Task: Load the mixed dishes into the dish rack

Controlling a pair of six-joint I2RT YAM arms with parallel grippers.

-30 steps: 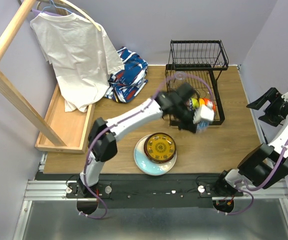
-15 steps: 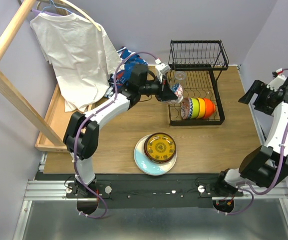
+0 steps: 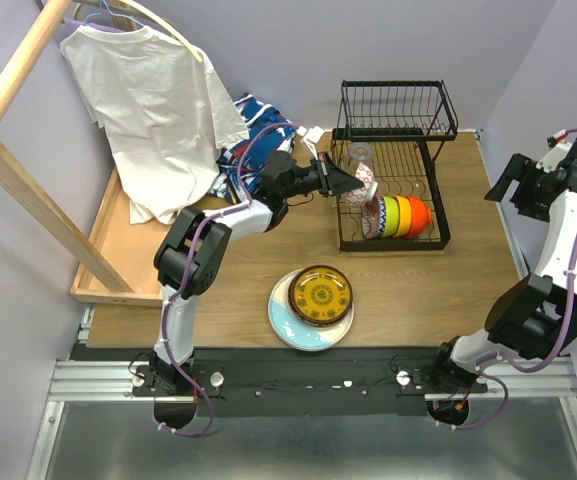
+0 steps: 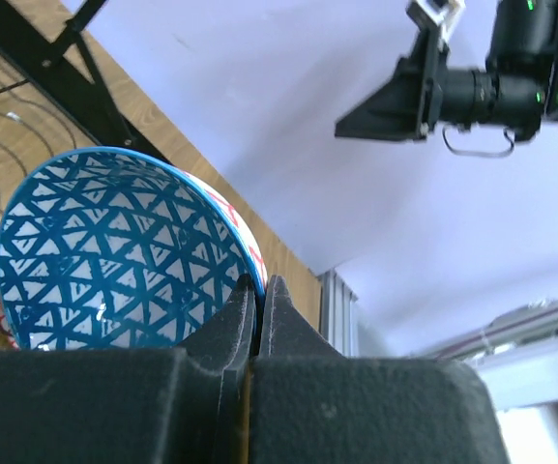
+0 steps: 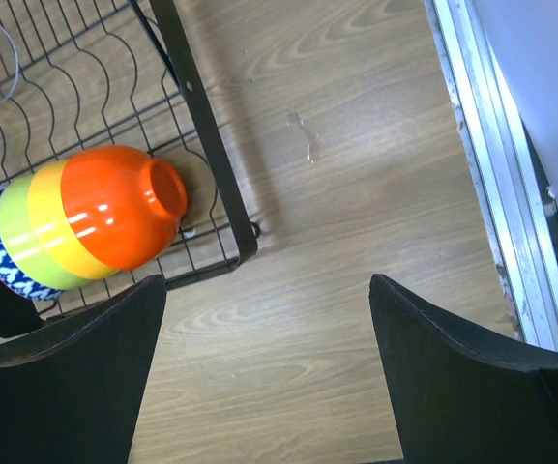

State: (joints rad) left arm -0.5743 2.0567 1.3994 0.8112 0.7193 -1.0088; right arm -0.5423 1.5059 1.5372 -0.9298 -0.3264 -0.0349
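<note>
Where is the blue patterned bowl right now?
In the top view, the bowl is pinched by its rim in the left pincer, over the rack's left side, just left of the stacked bowls.

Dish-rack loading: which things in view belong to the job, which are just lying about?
Job: dish rack; blue triangle-patterned bowl, rim pinched in the left fingers; nested bowls in the rack; glass cup; stacked plates.
Lying about: white T-shirt; folded patterned cloth; wooden tray; wooden frame.
</note>
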